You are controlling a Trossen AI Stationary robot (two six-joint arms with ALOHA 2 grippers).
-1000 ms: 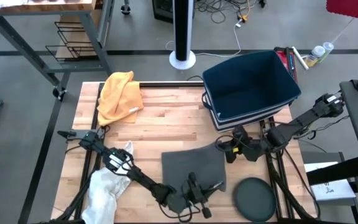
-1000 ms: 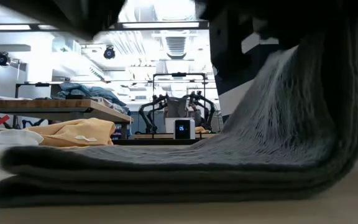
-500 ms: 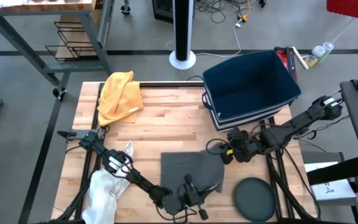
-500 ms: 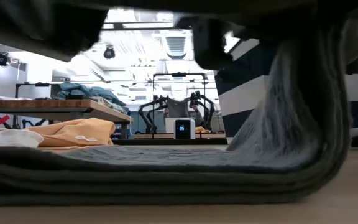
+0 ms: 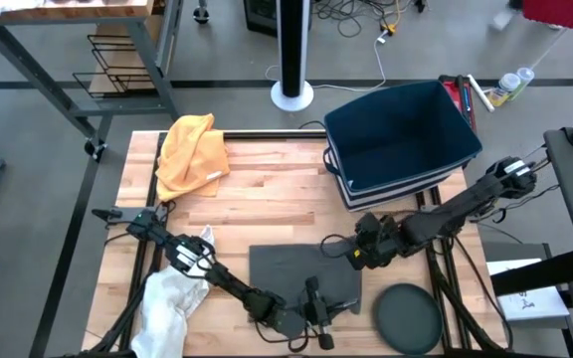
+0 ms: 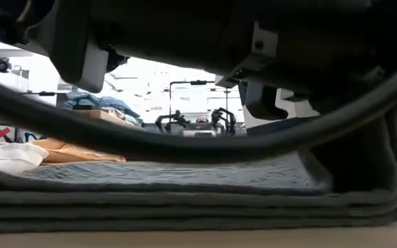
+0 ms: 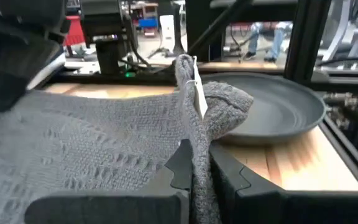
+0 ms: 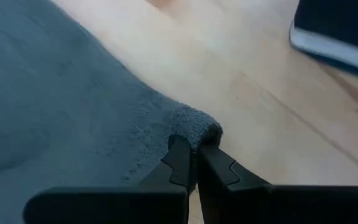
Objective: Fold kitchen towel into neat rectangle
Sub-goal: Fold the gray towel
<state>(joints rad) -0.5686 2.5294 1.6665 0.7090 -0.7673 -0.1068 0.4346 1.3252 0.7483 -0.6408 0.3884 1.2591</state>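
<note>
- Since a second ago, both arms have lowered the grey towel [image 5: 301,275] a little at the table's near edge, and the raised right end seen earlier in the low view now lies almost flat on the stack.
- Left gripper [image 5: 313,310], at the near edge of the table [image 5: 267,194], is clamped on the towel's near-right corner; the wrist view shows the cloth [image 7: 194,124] bunched and standing up between the closed fingers [image 7: 179,171], a small white tag on the fold.
- Grey towel lies toward the table's near edge, between centre and right, already doubled into a rough rectangle; the low view shows several layers [image 6: 185,203] stacked with a rounded fold at one end.
- Right gripper [image 5: 366,253], just off the towel's far-right corner, is pinched shut on that corner, a small nub of pile [image 8: 194,127] pushed up ahead of its fingers [image 8: 180,158].
- Judged from these views, the cloth is light, thick and limp: it sags wherever unsupported and will not hold a crease unless laid flat.
- Knitted, ribbed pile should grip well, not slide.
- Corners and folded edges look the best holds; a mid-panel pinch would likely only raise a tent.
</note>
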